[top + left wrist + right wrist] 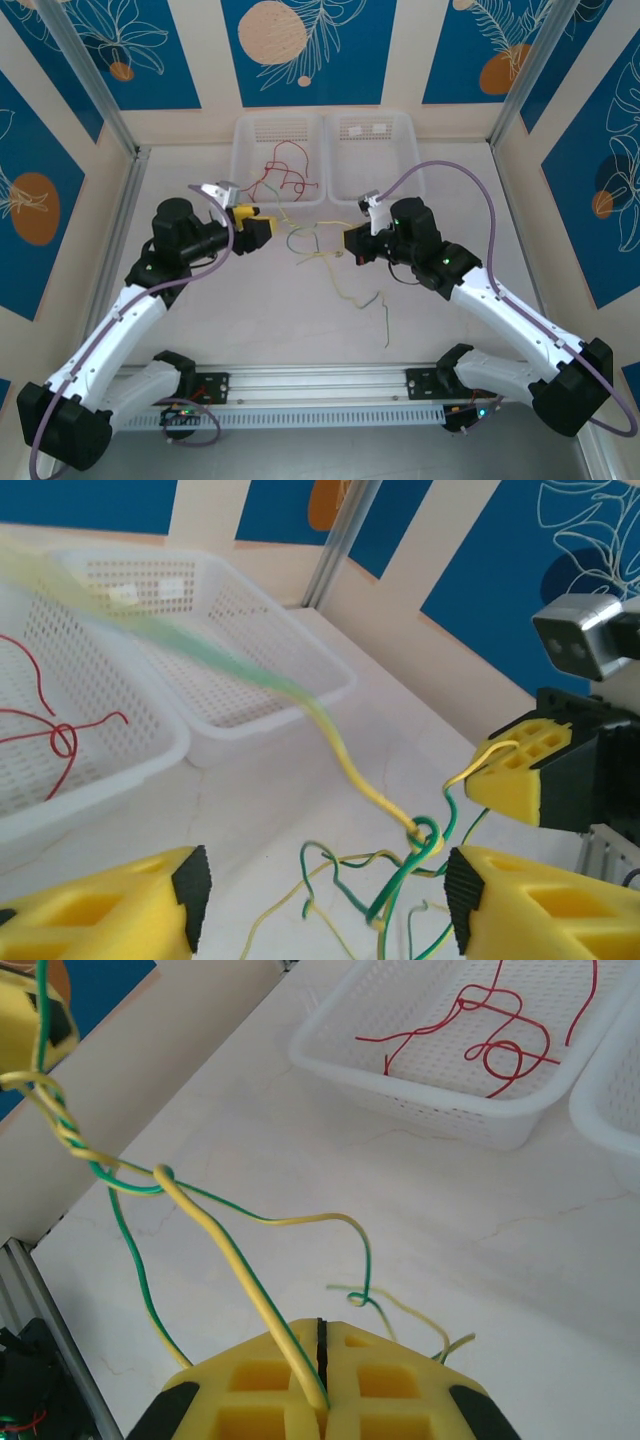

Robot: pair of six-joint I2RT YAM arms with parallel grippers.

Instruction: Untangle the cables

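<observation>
Mid-table, between the two arms, sits the tangle of yellow-green cables [312, 247]. It is strung between the left gripper [265, 228] and the right gripper [350, 243], which face each other close together.

Right gripper: fingers pressed flat together, one yellow-green strand pinched in the seam, clear in the right wrist view. From there the strand runs up to a knot [165, 1175]. It carries on as a twisted yellow/green pair toward the left gripper's yellow finger at that view's top left corner.

Left gripper: jaws standing apart in its own wrist view, pads [190, 890] gripping nothing. The knot hangs just ahead of the fingertips. A blurred strand crosses close to that camera from the upper left down to the knot; can't tell what it's hanging off.

Rest of the bundle lies slack on the table [250, 310] under the knot. One loose strand trails toward the near edge on the right arm's side.

Red cables [285, 180]: apart from the tangle, lying kinked and looped inside the left basket [243, 150] at the back of the table. Right basket [395, 150] stands just beside it; can't tell if the walls touch.
</observation>
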